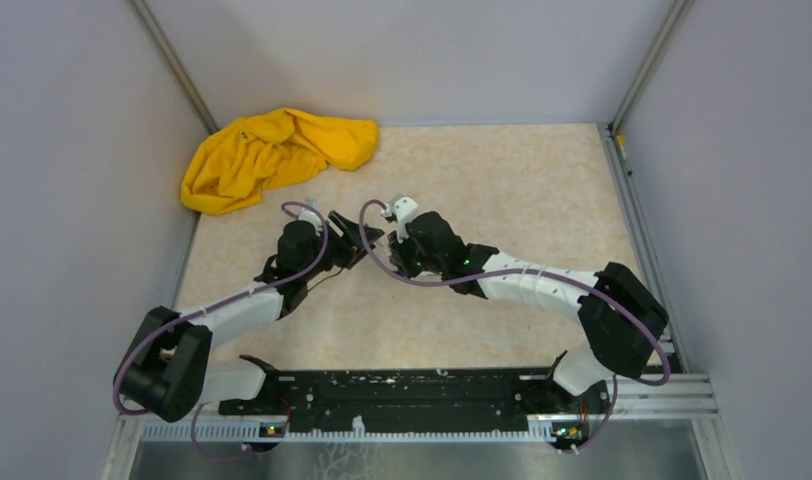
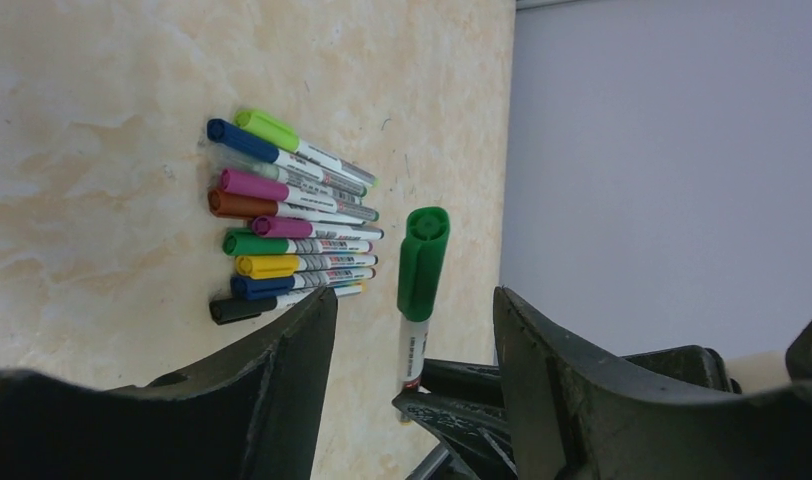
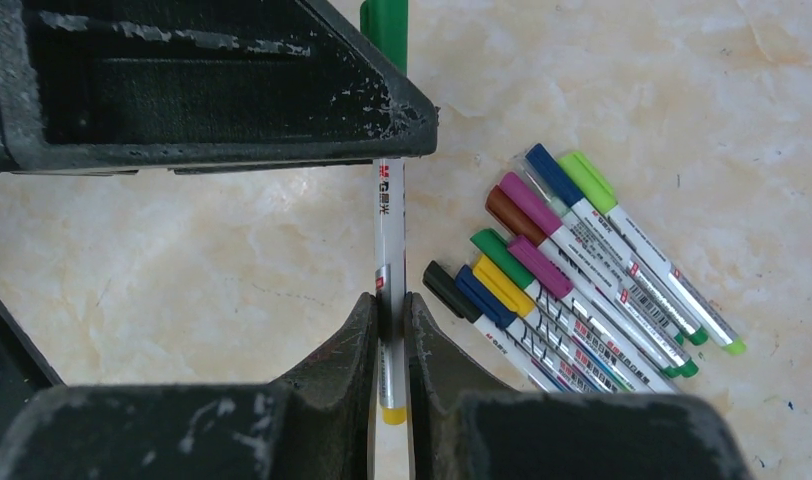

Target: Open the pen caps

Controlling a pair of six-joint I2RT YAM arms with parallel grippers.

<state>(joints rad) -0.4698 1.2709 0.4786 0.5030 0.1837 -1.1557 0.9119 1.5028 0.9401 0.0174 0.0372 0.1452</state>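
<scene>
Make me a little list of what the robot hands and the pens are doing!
right gripper: shut on the green pen
left gripper: open, at the green cap
green cap: on the pen
other pens: capped, side by side on the table
yellow cloth: far left corner

Green pen cap (image 2: 423, 262), white pen barrel (image 3: 390, 232), yellow cloth (image 1: 272, 155)

Robot lab cell (plain grey walls (image 1: 72, 150), aluminium rails (image 1: 657, 398), marbled table (image 1: 522, 180))
</scene>
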